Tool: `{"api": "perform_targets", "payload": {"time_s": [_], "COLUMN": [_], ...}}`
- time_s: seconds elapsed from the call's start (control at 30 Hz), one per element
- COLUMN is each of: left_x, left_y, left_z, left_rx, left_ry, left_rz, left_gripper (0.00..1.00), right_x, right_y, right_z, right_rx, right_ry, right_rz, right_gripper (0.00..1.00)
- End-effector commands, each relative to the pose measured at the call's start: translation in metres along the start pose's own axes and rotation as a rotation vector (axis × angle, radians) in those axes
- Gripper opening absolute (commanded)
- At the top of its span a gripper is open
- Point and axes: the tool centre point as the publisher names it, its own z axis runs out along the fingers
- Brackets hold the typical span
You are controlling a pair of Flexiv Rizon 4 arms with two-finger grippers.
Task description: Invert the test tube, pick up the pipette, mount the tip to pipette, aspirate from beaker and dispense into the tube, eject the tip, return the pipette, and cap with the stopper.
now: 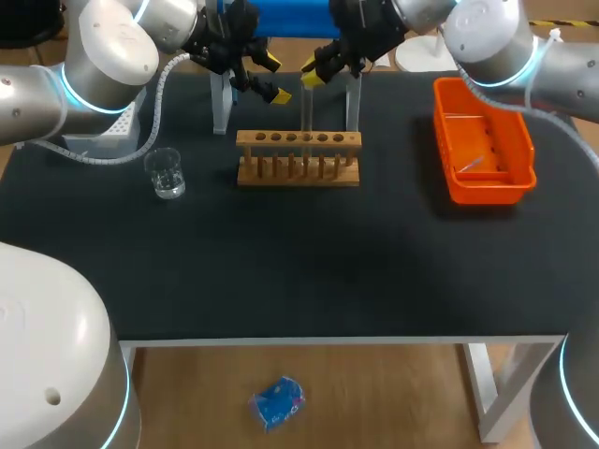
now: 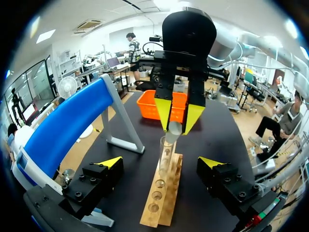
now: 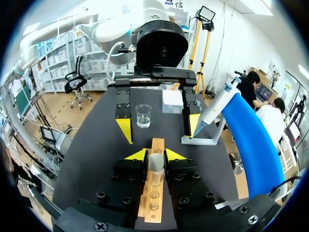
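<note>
On the left of the dark surface (image 1: pixel 281 271) stands a small clear glass beaker (image 1: pixel 168 174) with a little liquid in it, well apart from both arms. Further right, near the far edge, the left end effector (image 1: pixel 274 79) hangs with its two yellow-tipped fingers wide apart and nothing between them. It is just beside the tube and faces it. Behind it, at the far edge, is the curved blue stand (image 2: pixel 72 121).

In the middle lies the light wooden test tube rack (image 1: pixel 298 170) with its row of round holes. The long clear glass test tube (image 1: pixel 306 112) stands upright above it, with the lower end at the top board of the rack. I cannot tell if this end sits inside a hole. The right end effector (image 3: pixel 155 155) is closed narrowly on a whitish stopper at the upper end of the tube, one yellow tip on each side. On the right is the orange plastic tray (image 1: pixel 487 195), untouched.

I judge that the last step, to cap the tube, is in hand. The next move probably needs the stopper to go down into the tube.
</note>
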Motion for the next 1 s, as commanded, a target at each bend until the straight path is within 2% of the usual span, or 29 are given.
{"api": "perform_targets", "payload": {"time_s": [0.03, 0.67, 1.0], "left_x": [-0.001, -0.001, -0.001], "left_y": [0.000, 0.000, 0.000], "left_z": [0.000, 0.000, 0.000], "left_rx": [-0.003, -0.003, -0.003], "left_ry": [0.002, 0.002, 0.002], "left_rz": [-0.001, -0.001, -0.001], "left_gripper": [1.00, 1.00, 1.00], "right_x": [-0.003, -0.006, -0.009], "right_y": [0.001, -0.004, 0.001], "right_z": [-0.002, 0.005, -0.005], "right_rx": [0.001, -0.008, -0.017], "right_ry": [0.000, 0.005, -0.012], "right_rz": [-0.003, 0.012, 0.002], "right_gripper": [0.00, 0.00, 0.00]}}
